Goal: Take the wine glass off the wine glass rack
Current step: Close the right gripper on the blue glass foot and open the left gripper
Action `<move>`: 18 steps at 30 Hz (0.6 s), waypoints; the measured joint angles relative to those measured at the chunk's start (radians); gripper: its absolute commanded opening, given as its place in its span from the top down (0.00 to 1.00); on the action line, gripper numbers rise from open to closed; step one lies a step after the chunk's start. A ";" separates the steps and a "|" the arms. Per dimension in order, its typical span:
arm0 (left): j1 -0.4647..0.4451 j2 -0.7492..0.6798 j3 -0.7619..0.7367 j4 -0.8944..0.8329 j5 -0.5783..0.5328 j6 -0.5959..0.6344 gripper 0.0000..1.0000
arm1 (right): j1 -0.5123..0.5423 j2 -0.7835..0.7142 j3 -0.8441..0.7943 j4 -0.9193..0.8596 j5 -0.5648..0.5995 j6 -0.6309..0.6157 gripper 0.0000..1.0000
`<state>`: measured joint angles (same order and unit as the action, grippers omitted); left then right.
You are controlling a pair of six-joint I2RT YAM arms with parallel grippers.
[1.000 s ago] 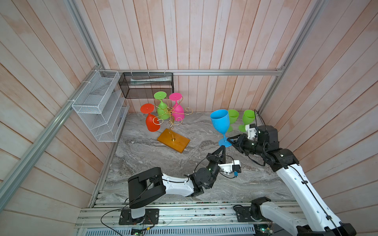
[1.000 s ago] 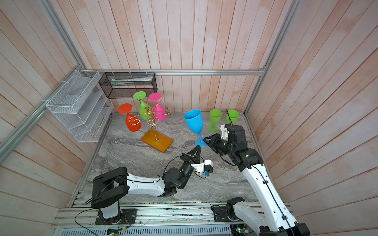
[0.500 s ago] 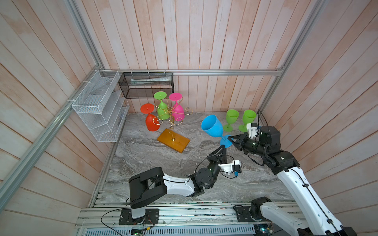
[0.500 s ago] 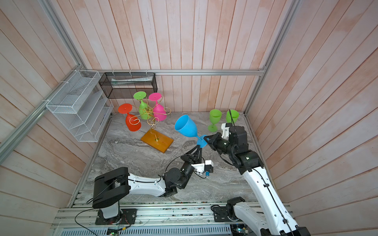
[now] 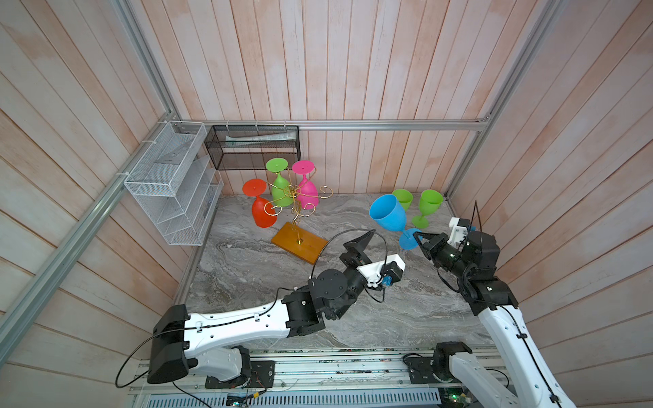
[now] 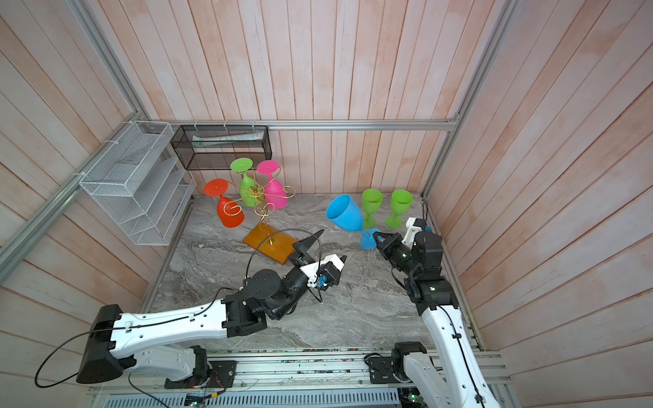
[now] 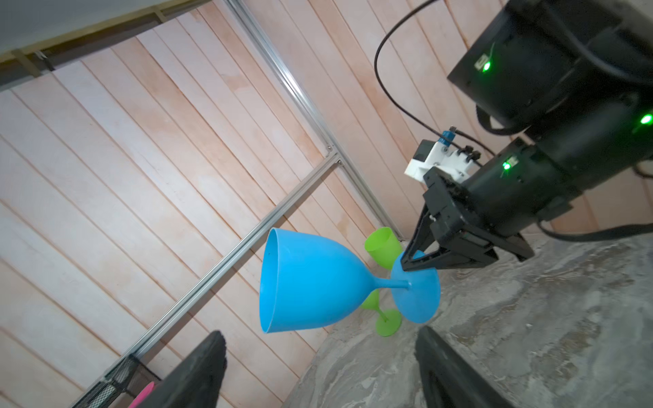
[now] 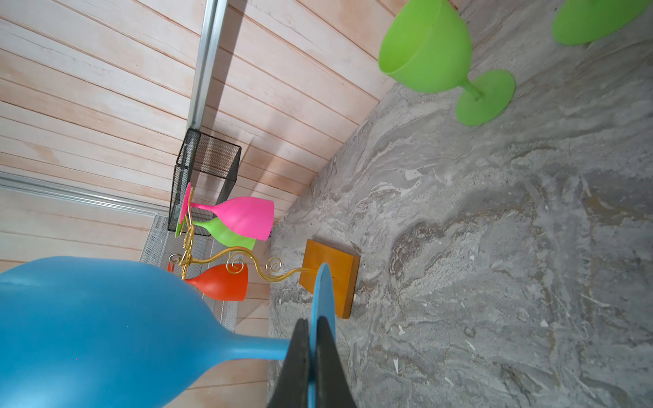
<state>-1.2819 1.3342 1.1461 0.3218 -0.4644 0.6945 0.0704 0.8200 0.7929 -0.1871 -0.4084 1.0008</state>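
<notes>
Worktop: we see a grey marbled slab filling the lower middle of both top views, boxed in by wooden plank walls.
Left arm: it reaches from the lower left of the frame up towards the centre.
Right arm: it rises from the lower right, with its wrist pointing left at the blue wine glass.
White wire shelf: it hangs on the left wall, at mid-left of the frame.
Black mesh basket: it is fixed to the back wall, just right of the shelf.
Wine glass rack: it stands left of centre near the back, a gold wire stem on an amber wooden base.
Blue wine glass: it is off the rack and well apart from it, at right of centre. It tilts with its bowl towards the upper left, and its foot is held clear of the worktop.
Hanging glasses: a red glass, a green glass and a pink glass hang upside down on the rack.
Two green glasses: they stand upright in the back right corner, just behind the blue one.
Right jaws: we see them pinched tight on the rim of the blue glass's foot.
Left jaws: the two dark fingers stand wide apart with nothing between them, near the blue glass but clear of it.
</notes>
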 measured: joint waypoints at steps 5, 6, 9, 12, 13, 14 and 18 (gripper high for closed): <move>0.040 -0.001 0.177 -0.260 0.192 -0.175 0.16 | -0.013 -0.047 -0.042 0.079 0.008 -0.024 1.00; 0.053 -0.001 0.198 -0.299 0.235 -0.207 0.16 | -0.015 -0.053 -0.042 0.086 0.008 -0.029 1.00; 0.106 0.000 0.253 -0.398 0.352 -0.280 0.17 | -0.025 -0.067 -0.042 0.113 0.011 -0.048 1.00; 0.165 0.018 0.310 -0.467 0.444 -0.335 0.17 | -0.032 -0.076 -0.042 0.123 0.012 -0.064 1.00; 0.187 0.028 0.333 -0.484 0.475 -0.349 0.17 | -0.034 -0.077 -0.042 0.126 0.012 -0.068 1.00; 0.207 0.040 0.355 -0.503 0.507 -0.365 0.17 | -0.035 -0.079 -0.042 0.129 0.014 -0.073 1.00; 0.274 0.092 0.425 -0.547 0.607 -0.410 0.20 | -0.036 -0.086 -0.042 0.137 0.014 -0.092 1.00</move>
<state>-1.0080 1.4261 1.5715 -0.2253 0.1425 0.2844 0.0345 0.7341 0.7506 -0.0498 -0.3946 0.9089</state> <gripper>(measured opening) 0.812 0.051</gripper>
